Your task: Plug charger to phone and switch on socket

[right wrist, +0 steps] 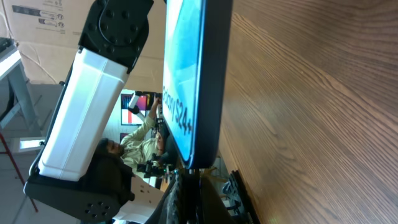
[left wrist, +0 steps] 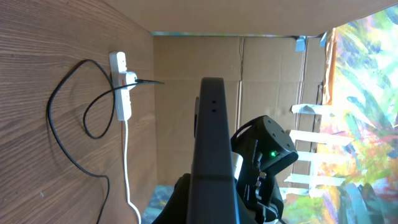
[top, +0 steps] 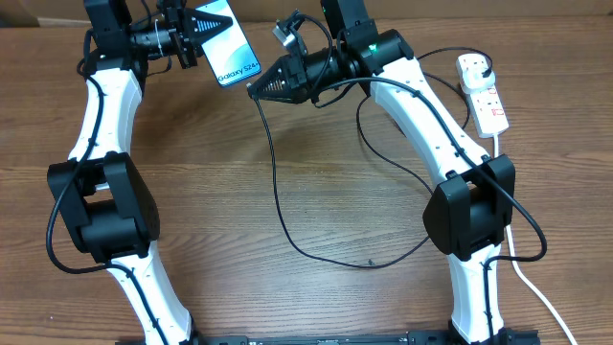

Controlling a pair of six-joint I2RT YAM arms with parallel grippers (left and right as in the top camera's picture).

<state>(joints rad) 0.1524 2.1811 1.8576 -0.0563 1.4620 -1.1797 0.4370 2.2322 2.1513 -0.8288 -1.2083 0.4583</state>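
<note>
The left gripper (top: 194, 40) has its fingers clamped tight on the slim, glossy phone (top: 230, 53), holding it at about 11 o'clock over the wood-grain table (top: 287, 297), with the pale blue screen facing up and the lettered short edge pointing toward 5 o'clock. The right gripper (top: 257, 89), its fingers pinched together on the tip end of the thin black charger (top: 276, 182), sits just beside that edge, and the connector itself is hidden. The cable loops loosely across the table's middle to its black plug in the white oblong socket (top: 487, 101) at 2 o'clock.
</note>
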